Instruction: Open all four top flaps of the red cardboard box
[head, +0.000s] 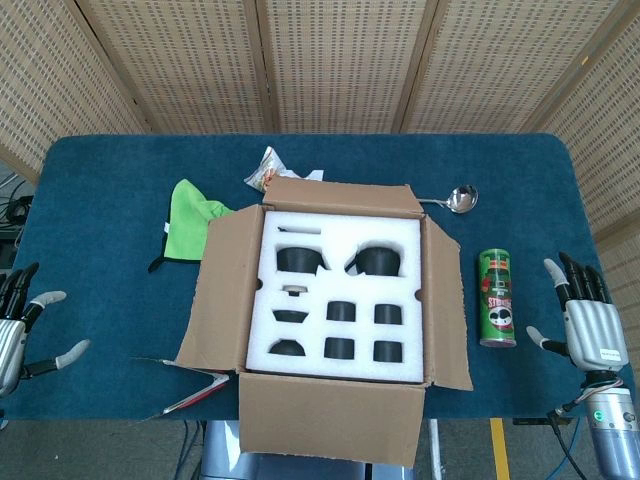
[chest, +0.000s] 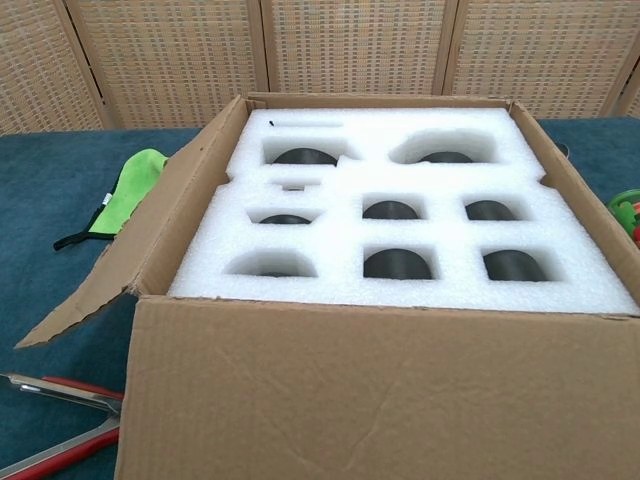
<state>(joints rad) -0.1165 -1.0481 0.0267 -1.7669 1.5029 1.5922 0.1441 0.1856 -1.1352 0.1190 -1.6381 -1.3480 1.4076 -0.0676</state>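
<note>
One cardboard box (head: 330, 320) stands in the middle of the blue table (head: 100, 200), brown on every face that shows, with all four top flaps folded outward. Inside it lies one white foam insert (head: 335, 295) with eight dark-filled cut-outs.

Far to the left of the box, at the table's near edge, the left hand (head: 18, 325) hangs with fingers spread and thumb held apart, holding nothing and touching nothing. Closer to the box's near-left corner lies one pair of red-handled tongs (head: 192, 392), partly under the left flap. One green cloth (head: 190, 222) lies just left of the box's far-left corner. One crumpled snack packet (head: 268, 168) sits just behind the back flap.

Behind the box's far-right corner lies one metal ladle (head: 458, 198). One green can (head: 497, 297) lies just right of the right flap. Further right of the can, the right hand (head: 585, 315) is raised, fingers extended and apart, thumb out toward the can but not touching it, empty.
</note>
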